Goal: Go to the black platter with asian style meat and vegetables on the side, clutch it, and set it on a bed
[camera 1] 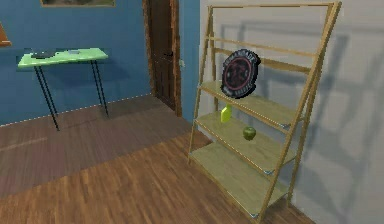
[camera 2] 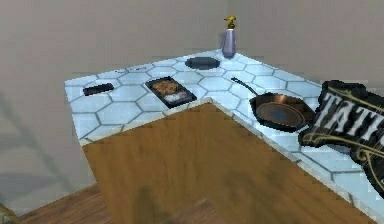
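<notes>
blue-walled room, dark round sign upright on ladder shelf, end effector state cannot be told

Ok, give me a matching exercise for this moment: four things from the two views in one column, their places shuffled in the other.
Things:
1. round dark disc
2. frying pan
3. spray bottle
4. green table

Places:
A. far end of the tiled counter
B. against the blue wall
C. on the leaning wooden shelf
D. on the counter, next to a dark lettered box

Pairs: 1-C, 2-D, 3-A, 4-B.
</notes>
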You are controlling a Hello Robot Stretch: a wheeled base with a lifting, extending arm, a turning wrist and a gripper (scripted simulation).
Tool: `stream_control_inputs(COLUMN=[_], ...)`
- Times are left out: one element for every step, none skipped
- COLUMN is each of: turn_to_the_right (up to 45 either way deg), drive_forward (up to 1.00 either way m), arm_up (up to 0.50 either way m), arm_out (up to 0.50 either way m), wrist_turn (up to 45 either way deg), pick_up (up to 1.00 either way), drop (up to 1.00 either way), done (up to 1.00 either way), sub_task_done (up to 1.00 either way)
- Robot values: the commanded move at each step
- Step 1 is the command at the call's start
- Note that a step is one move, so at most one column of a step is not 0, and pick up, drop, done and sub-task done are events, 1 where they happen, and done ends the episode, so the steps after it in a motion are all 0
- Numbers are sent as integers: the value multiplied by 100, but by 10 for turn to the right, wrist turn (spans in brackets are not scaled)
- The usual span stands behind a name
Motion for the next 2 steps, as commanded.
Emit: stream_control_inputs(turn_to_the_right=[0,0], drive_forward=[0,0], arm_up=[38,0], arm_out=[0,50], wrist_turn=[0,0], pick_up=[0,0], drop=[0,0], done=[0,0], sub_task_done=[0,0])
